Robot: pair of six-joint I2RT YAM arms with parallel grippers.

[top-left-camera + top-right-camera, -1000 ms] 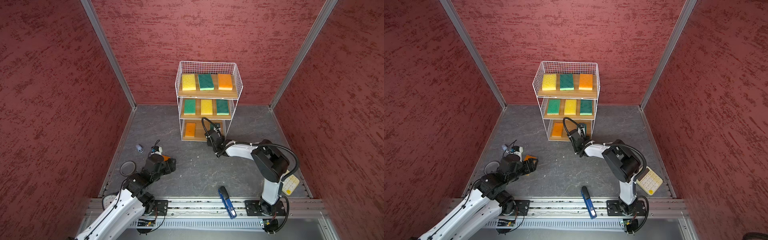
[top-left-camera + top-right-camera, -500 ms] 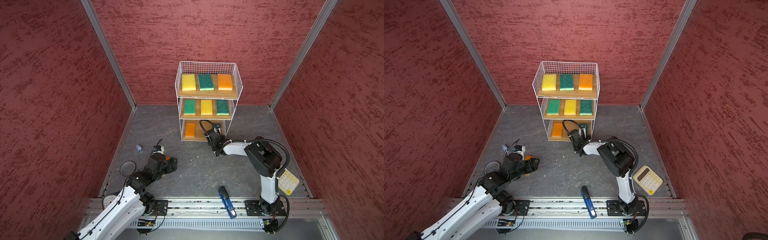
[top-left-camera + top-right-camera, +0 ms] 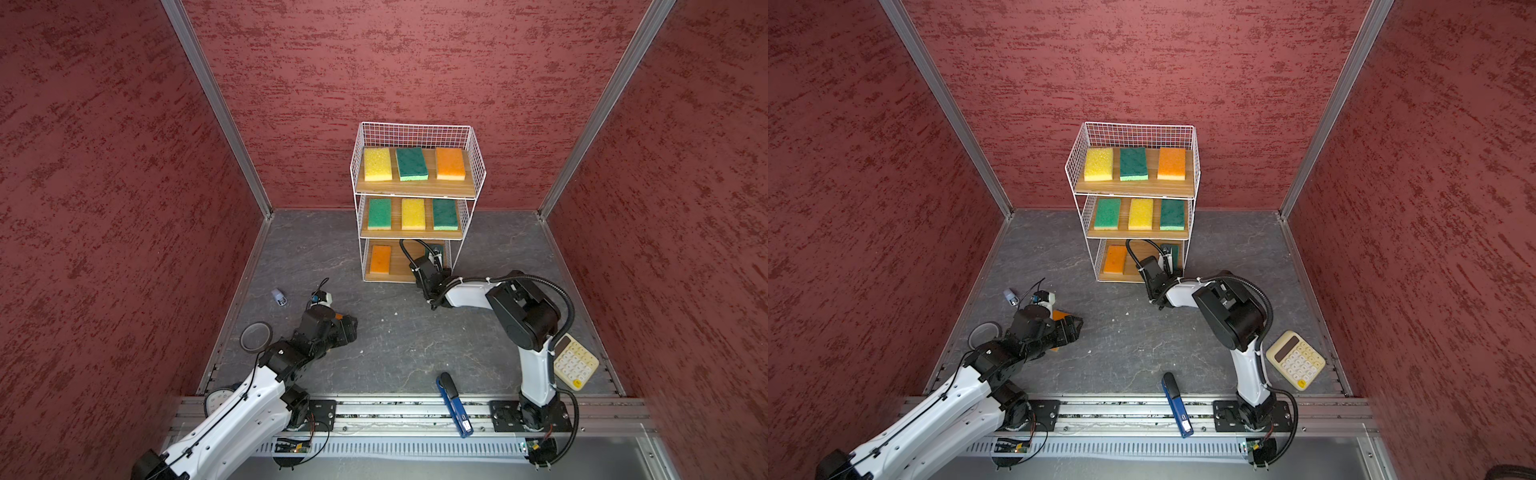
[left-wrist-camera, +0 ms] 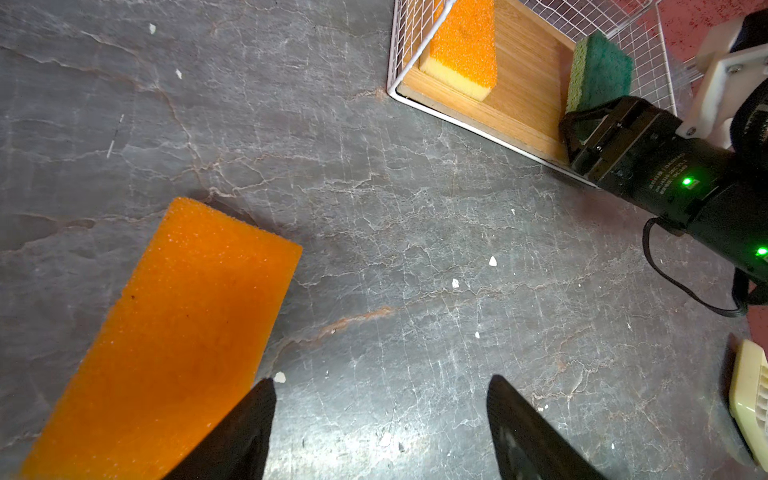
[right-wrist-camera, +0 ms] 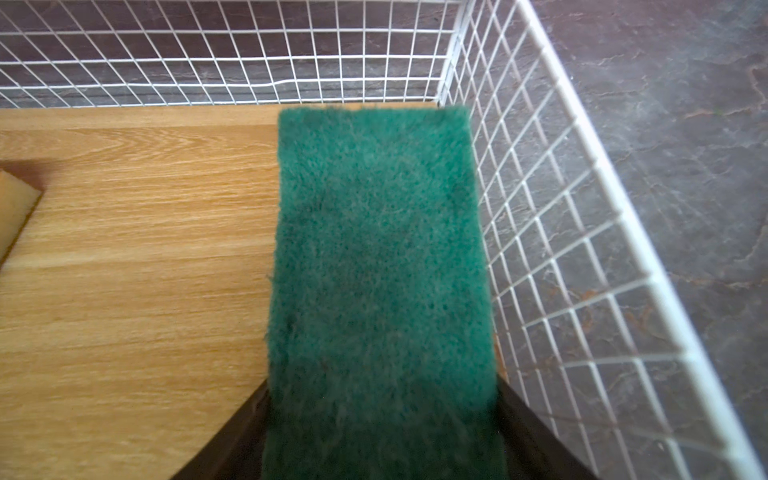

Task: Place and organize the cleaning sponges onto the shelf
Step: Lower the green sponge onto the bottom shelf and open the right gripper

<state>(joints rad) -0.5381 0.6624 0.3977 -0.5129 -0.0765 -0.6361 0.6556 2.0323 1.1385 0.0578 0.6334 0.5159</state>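
The shelf stands at the back wall. Its top board holds a yellow, a green and an orange sponge; its middle board holds green, yellow and green. An orange sponge lies on the left of the bottom board. My right gripper reaches into the bottom tier's right corner. Its fingers press both long sides of a dark green sponge that lies flat on the board beside the wire wall. My left gripper hangs open over the floor. Another orange sponge lies flat beside one finger, not between the jaws.
On the grey floor lie a cream calculator near the right arm's base, a blue stapler at the front rail, a tape ring and a small grey object at the left. Red walls close in three sides.
My right arm has pushed the green sponge deeper into the bottom tier, and its elbow has swung. My left gripper has shifted slightly beside the floor's orange sponge and stayed open.
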